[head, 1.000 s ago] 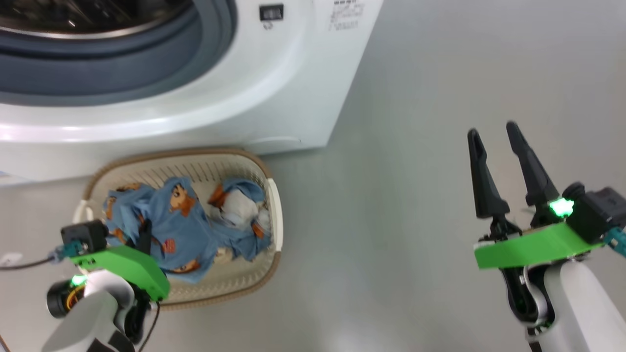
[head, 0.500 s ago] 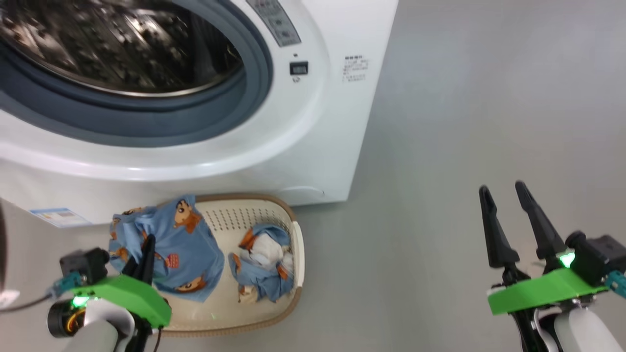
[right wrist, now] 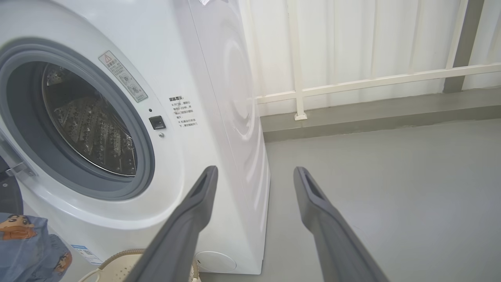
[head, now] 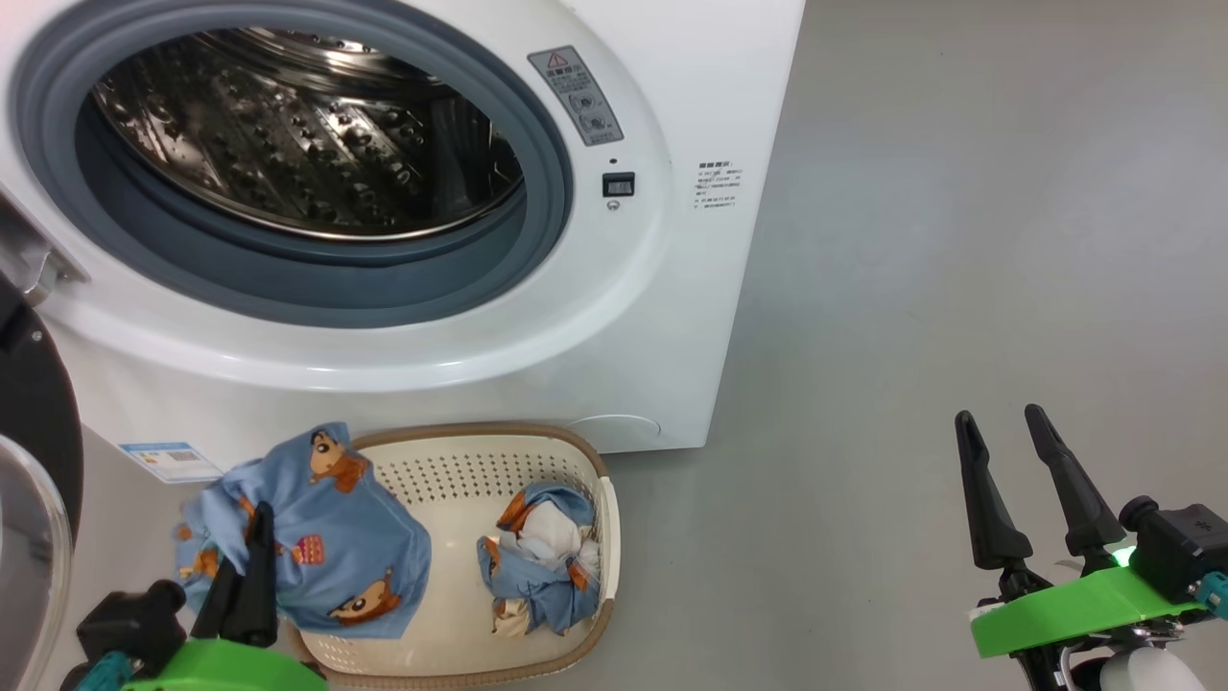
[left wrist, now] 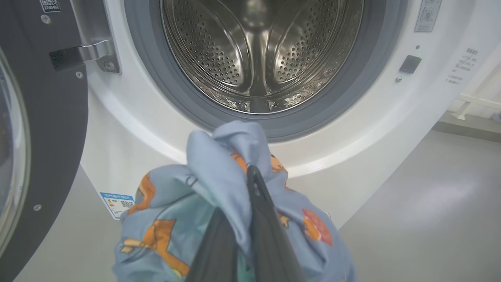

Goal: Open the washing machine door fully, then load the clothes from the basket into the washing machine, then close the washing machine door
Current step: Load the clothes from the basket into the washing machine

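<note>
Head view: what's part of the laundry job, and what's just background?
Job: washing machine; its open door; basket; clothes bundle gripped by left gripper; second bundle in basket.
Background: right gripper, open and empty; floor.

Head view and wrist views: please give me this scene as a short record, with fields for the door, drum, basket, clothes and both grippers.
door: washing machine door stands open at the left
drum: drum shows no clothes inside
basket: basket on the floor, in front of the washing machine
held bundle: held bundle hangs over the basket's left end, below the drum opening
second bundle: second bundle lies inside the basket
left gripper: left gripper shut on the held bundle
right gripper: right gripper open, empty
</note>
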